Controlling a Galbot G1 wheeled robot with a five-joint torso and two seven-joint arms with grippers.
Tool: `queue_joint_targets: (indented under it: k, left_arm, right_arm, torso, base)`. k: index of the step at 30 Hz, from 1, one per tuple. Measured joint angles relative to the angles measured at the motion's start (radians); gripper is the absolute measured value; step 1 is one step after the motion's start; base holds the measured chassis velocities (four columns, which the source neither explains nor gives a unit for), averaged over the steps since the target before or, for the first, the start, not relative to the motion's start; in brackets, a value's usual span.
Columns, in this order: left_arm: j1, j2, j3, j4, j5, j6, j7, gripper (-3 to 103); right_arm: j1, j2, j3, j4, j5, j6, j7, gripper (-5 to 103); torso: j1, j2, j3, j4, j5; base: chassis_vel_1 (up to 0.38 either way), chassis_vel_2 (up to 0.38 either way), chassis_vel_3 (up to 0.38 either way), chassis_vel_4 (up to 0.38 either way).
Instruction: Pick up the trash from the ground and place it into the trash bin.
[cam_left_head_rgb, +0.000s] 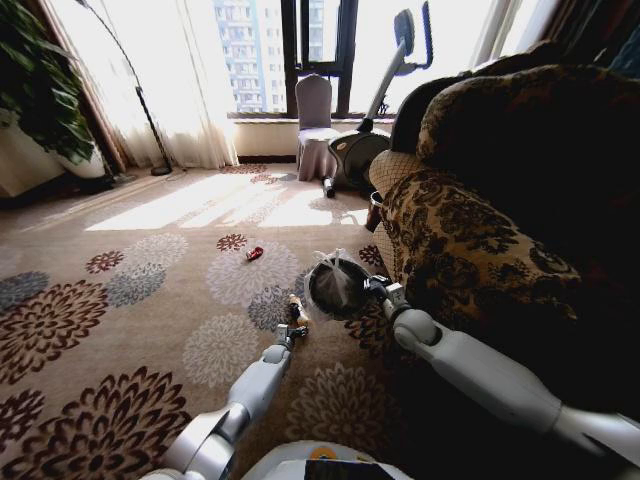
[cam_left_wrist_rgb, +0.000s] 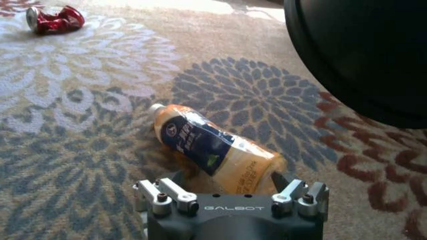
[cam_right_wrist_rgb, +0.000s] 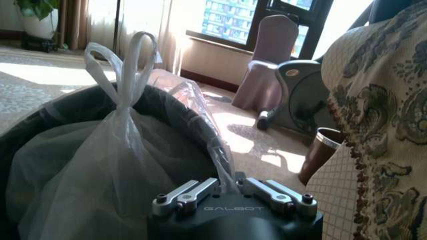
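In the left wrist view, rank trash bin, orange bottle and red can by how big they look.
1. trash bin, cut off by the frame edge
2. orange bottle, close to the camera
3. red can, farther off, so true size unsure

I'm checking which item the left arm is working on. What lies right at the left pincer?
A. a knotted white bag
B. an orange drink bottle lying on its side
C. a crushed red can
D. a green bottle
B: in the left wrist view the bottle lies on its side on the carpet, its base between the open fingers of the left pincer; the red can lies well off.
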Motion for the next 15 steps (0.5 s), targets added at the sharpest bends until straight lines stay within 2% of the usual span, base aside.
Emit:
queue_joint_targets:
  k: [4,10,11,15]
  left_arm:
    - [0.032,0.0,0.026,-0.058,-0.013,0.049,-0.007,89]
    - [0.039,-0.01,0.04,-0.056,0.03,0.047,-0.007,89]
    - [0.037,-0.009,0.044,-0.053,0.033,0.046,-0.006,89]
    - [0.04,0.001,0.056,-0.078,0.029,0.063,-0.002,89]
  right_arm:
    - [0.001,-0.015,0.005,0.023,0.006,-0.001,-0.002,0]
    - [-0.001,-0.019,0.005,0.043,0.008,0.001,-0.005,0]
    - [-0.001,-0.021,0.005,0.04,0.009,0.003,-0.006,0]
    - [-0.001,-0.026,0.009,0.041,0.011,0.007,-0.016,0]
  torso:
    - [0.0,0.0,0.0,-0.0005,0.0004]
    - [0.0,0.0,0.0,-0.0017,0.0006]
    - [0.0,0.0,0.0,0.0005,0.0008]
    - [0.0,0.0,0.0,0.001,-0.0003]
  base:
    - [-0.229,0.232,0.238,-0.212]
    - [-0.182,0.152,0.161,-0.183]
    - [-0.033,-0.015,-0.046,-0.075]
    - [0.008,-0.014,-0.013,0.01]
